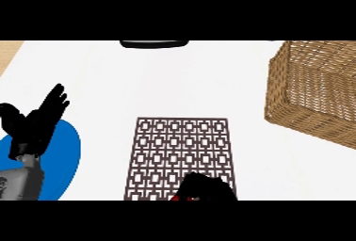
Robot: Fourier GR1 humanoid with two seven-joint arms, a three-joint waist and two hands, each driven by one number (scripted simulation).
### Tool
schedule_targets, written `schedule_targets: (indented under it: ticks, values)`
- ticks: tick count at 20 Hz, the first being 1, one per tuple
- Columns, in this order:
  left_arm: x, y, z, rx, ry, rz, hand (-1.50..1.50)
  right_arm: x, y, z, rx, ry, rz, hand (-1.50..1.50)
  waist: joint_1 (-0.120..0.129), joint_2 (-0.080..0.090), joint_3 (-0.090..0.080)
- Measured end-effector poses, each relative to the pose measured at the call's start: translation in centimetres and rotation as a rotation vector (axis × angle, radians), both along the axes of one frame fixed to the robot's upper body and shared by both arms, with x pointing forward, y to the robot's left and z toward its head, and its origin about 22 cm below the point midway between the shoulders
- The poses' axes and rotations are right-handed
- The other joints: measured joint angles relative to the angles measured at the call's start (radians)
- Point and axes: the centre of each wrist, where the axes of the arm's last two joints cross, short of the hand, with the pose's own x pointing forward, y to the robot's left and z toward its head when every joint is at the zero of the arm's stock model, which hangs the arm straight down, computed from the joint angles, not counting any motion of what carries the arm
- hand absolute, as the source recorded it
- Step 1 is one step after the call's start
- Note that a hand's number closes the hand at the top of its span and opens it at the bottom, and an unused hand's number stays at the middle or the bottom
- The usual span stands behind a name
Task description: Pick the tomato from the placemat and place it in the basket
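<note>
A brown patterned placemat (179, 150) lies on the white counter in the lower middle. At its near edge my right hand (203, 187) curls over the red tomato (176, 198), of which only small red slivers show beneath the fingers. The woven wicker basket (313, 94) stands at the right, far from the hand. My left hand (38, 121) rests open at the left edge with fingers pointing up.
A blue plate (62, 160) lies under and behind my left forearm at the lower left. A dark object (154, 44) sits at the counter's far edge. A strip of wooden surface (8, 52) shows in the top left corner.
</note>
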Motion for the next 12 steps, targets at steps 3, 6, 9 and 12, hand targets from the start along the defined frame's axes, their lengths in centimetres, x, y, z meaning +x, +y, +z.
schedule_targets:
  ticks: [3, 6, 9, 12]
  values:
    - [0.0, 0.1, 0.0, 0.004, -0.002, 0.008, 0.0, 0.0, -0.2, 0.4, -0.03, -0.093, -0.056, 1.5, -0.002, -0.001, -0.001]
    - [0.2, -0.2, 0.2, 0.001, 0.002, 0.004, 0.0, 0.2, -0.9, 1.1, -0.058, -0.17, -0.121, 1.5, -0.002, -0.001, -0.001]
    - [0.2, 0.1, 0.2, -0.001, 0.004, 0.007, 0.0, 0.3, -1.7, 2.9, -0.086, -0.227, -0.188, 1.5, 0.0, 0.0, -0.002]
    - [0.4, 0.0, 0.4, 0.005, 0.001, 0.003, 0.0, -0.8, -2.8, 7.1, -0.009, -0.259, -0.25, 1.5, 0.004, 0.002, -0.002]
